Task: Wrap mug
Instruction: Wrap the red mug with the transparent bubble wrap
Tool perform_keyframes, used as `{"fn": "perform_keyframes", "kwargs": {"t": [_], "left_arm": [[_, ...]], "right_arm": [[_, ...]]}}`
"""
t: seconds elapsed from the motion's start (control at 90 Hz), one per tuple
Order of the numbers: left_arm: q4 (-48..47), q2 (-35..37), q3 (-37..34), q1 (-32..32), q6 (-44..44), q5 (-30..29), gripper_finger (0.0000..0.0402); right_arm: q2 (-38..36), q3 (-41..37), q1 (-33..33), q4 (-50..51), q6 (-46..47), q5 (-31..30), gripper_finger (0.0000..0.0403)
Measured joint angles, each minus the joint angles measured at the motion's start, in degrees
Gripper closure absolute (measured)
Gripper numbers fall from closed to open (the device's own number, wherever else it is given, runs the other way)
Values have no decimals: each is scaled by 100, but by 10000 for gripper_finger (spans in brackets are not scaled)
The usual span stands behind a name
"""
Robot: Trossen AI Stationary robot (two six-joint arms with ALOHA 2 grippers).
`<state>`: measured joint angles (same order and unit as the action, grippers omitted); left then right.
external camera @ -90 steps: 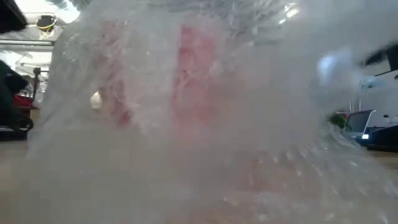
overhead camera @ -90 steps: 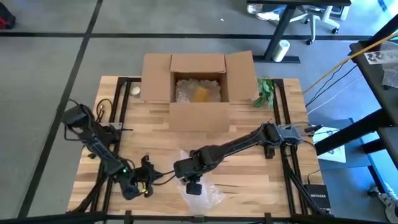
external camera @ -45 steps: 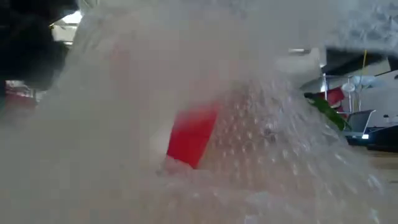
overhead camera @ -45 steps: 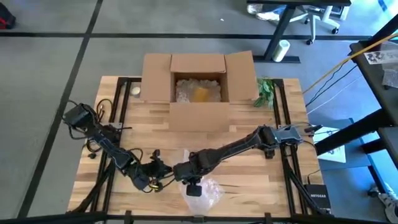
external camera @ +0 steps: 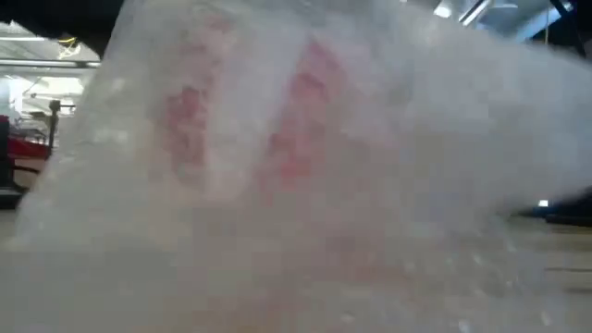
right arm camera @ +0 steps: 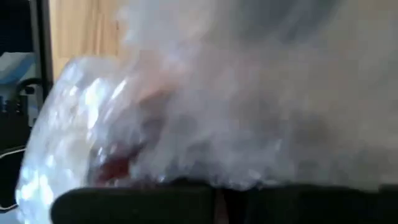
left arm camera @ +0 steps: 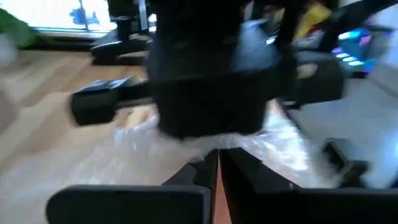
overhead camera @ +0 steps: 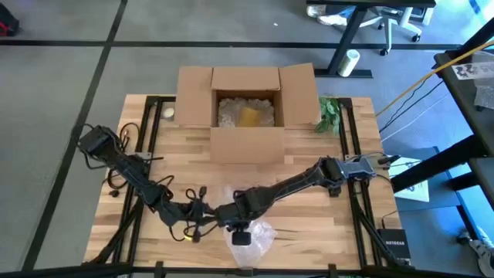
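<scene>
The red mug [right arm camera: 118, 163] shows only as a red blur inside the clear bubble wrap [overhead camera: 258, 235], which lies bunched near the table's front edge at its middle. The wrap [external camera: 305, 185] fills the low view, with the mug [external camera: 301, 139] faint behind it. My right gripper [overhead camera: 239, 225] sits over the wrap's left part, and its fingers [right arm camera: 155, 202] are together under wrap that fills its wrist view. My left gripper [overhead camera: 207, 216] is just left of it, shut [left arm camera: 217, 168], its tips at the wrap's edge [left arm camera: 280, 146]. My right gripper is shut on the bubble wrap [right arm camera: 205, 168] from above, at the bundle's left part. The wrap itself hides the place of contact, so layers and edge cannot be told. The bundle rests on the table. My left gripper comes level from the table's left; I cannot tell whether its shut tips touch the wrap.
An open cardboard box [overhead camera: 247, 108] with packing fill stands at the table's far middle. A green plant sprig [overhead camera: 328, 114] lies at the far right and a small white thing [overhead camera: 167, 113] left of the box. Bare wood [overhead camera: 324, 224] lies right of the wrap.
My left gripper has travelled toward the table's right edge, from the front left up close to my right gripper and the wrap. The wrap has shifted over the mug: the red wall showed bare in the low view a second and a half ago and is veiled again now.
</scene>
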<state>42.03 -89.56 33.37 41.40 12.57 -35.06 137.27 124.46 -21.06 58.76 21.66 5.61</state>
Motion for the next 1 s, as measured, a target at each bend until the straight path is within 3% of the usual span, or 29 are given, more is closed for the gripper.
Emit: {"fn": "perform_keyframes", "kwargs": {"t": [0.167,0.389,0.6,1.0], "left_arm": [[47,0,62,-33,-34,441,402],[-306,-132,79,-58,672,722,402],[-461,-306,79,-47,1125,1070,402],[-960,-427,72,94,1708,1101,402]], "right_arm": [[0,-2,2,-117,-12,0,403],[2,3,4,-189,-54,-2,403],[2,510,-20,-148,-112,-5,403],[52,903,-35,63,-183,-174,403]]}}
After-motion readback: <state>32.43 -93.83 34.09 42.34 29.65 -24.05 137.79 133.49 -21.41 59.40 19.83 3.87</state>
